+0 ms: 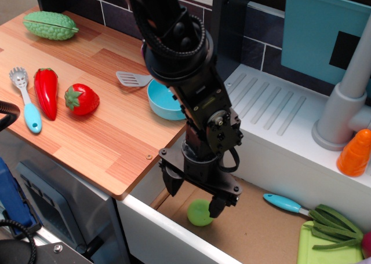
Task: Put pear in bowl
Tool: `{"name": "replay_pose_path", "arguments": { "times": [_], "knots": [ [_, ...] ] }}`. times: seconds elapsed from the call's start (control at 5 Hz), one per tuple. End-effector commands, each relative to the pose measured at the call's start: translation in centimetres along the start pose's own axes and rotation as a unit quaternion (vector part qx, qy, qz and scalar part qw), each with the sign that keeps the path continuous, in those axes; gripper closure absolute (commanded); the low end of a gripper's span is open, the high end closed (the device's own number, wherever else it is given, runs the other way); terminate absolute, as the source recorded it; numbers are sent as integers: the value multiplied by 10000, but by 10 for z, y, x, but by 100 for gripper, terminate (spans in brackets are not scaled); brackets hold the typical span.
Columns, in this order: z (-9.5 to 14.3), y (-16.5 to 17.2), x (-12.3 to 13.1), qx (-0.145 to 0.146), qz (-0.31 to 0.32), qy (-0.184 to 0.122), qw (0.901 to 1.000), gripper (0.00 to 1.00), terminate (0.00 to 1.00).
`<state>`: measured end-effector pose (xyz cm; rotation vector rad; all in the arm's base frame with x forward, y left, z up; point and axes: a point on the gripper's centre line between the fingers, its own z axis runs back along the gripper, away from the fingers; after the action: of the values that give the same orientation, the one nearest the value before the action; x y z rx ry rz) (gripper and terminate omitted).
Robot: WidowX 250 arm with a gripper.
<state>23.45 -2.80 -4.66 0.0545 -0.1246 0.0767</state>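
Observation:
The light-green pear [199, 214] lies on the brown floor of the sink, near its front edge. My gripper [193, 195] is open and hangs just above and slightly behind the pear, its right finger [218, 206] partly covering it. The light-blue bowl [164, 101] stands on the wooden counter behind the arm, which hides its right side.
A strawberry [81, 99], a red pepper [46, 91], a blue-handled spoon [26, 102], a grey spatula [130, 78] and a bumpy green gourd [50, 25] lie on the counter. A blue-handled tool [284, 203] and a green board [327, 241] lie in the sink. A grey faucet [342, 102] and a teal box [324, 32] stand at the back right.

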Motion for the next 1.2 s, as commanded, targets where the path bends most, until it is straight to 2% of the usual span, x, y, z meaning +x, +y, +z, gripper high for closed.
{"name": "replay_pose_path", "arguments": {
  "times": [0.0,0.6,0.8,1.0],
  "knots": [
    [-10,1,4,-211,5,-172,9996,0,0],
    [-31,-2,10,-493,-91,-418,9979,0,0],
    [-32,-5,18,-475,-4,-398,9981,100,0],
    [-21,-9,26,-415,24,-294,9987,100,0]
  ]
}}
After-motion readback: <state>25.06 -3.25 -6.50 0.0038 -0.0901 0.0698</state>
